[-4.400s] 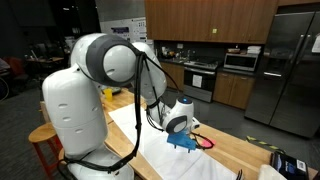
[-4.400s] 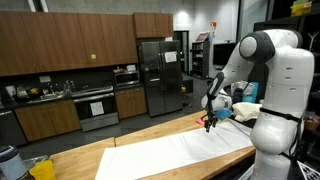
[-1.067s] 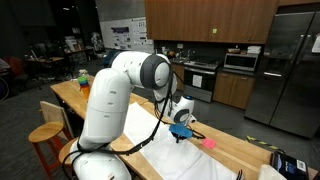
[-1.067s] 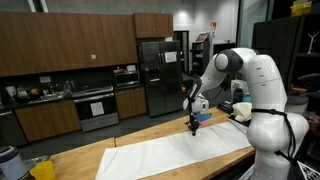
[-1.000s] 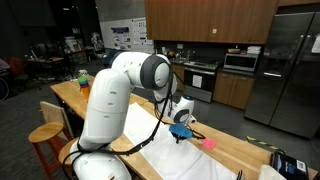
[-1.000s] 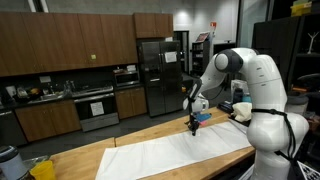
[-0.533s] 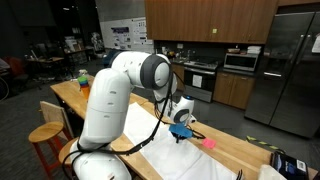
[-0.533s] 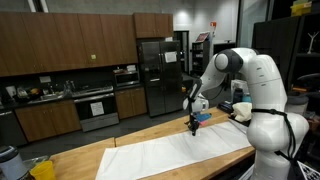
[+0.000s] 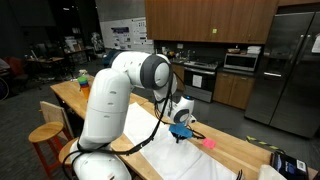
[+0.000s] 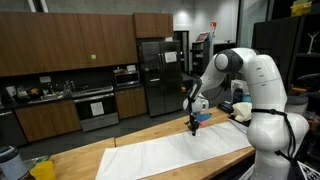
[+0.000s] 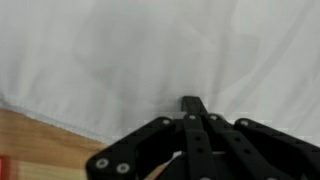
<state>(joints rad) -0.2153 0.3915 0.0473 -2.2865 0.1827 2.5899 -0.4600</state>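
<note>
White sheet (image 11: 120, 60) lies spread along the wooden bench (image 11: 30, 140). The tool (image 11: 192, 103) hangs just over it close to the sheet's edge, clenched tight with nothing showing in its grip. Any touch here is best kept light and straight down, so the sheet does not drag or wrinkle.

A long white cloth (image 10: 165, 152) lies flat directly under the claw (image 10: 193, 128), stretching lengthways to either side of it. In the wrist view it looks smooth with faint creases, and its edge runs just beside the shut fingertips. Whether the tip touches the cloth cannot be told.
</note>
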